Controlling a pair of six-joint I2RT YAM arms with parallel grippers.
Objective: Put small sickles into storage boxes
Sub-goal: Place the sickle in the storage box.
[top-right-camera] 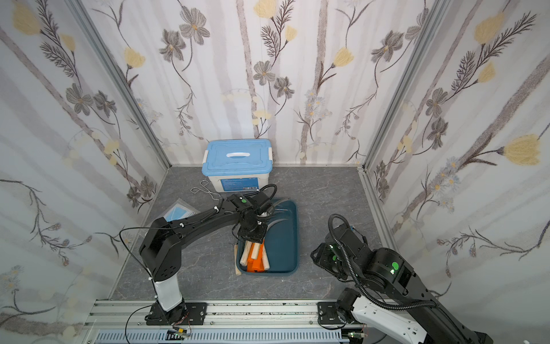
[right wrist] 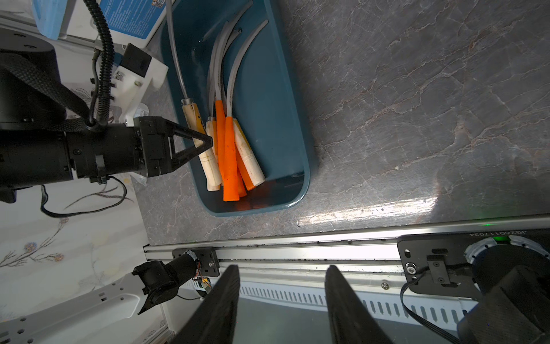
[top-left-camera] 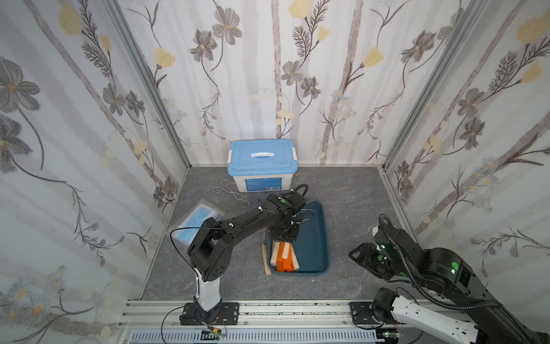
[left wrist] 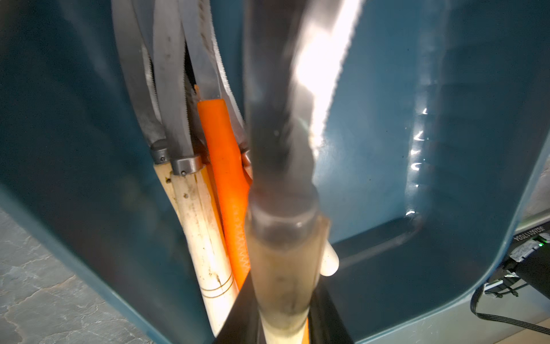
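Observation:
The storage box, a shallow dark teal tray point(top-left-camera: 315, 238) point(top-right-camera: 282, 238) point(right wrist: 268, 104), holds several small sickles point(top-left-camera: 282, 259) point(right wrist: 229, 155) with orange and pale wooden handles, blades pointing to the back. My left gripper point(top-left-camera: 282, 239) point(top-right-camera: 251, 238) point(right wrist: 206, 143) point(left wrist: 282, 321) hangs over the tray's left side, shut on the pale wooden handle of one sickle point(left wrist: 282, 268) point(right wrist: 196, 119). Another wooden-handled sickle point(top-left-camera: 265, 260) lies on the table just left of the tray. My right gripper point(top-left-camera: 355, 254) point(top-right-camera: 315, 256) point(right wrist: 281, 286) is open and empty, right of the tray.
A white box with a light blue lid point(top-left-camera: 262, 163) stands at the back. Wire tongs point(top-left-camera: 232, 190) and a clear bag of blue masks point(top-left-camera: 199, 217) lie left of the tray. A metal rail point(top-left-camera: 268, 309) runs along the front; papered walls close three sides.

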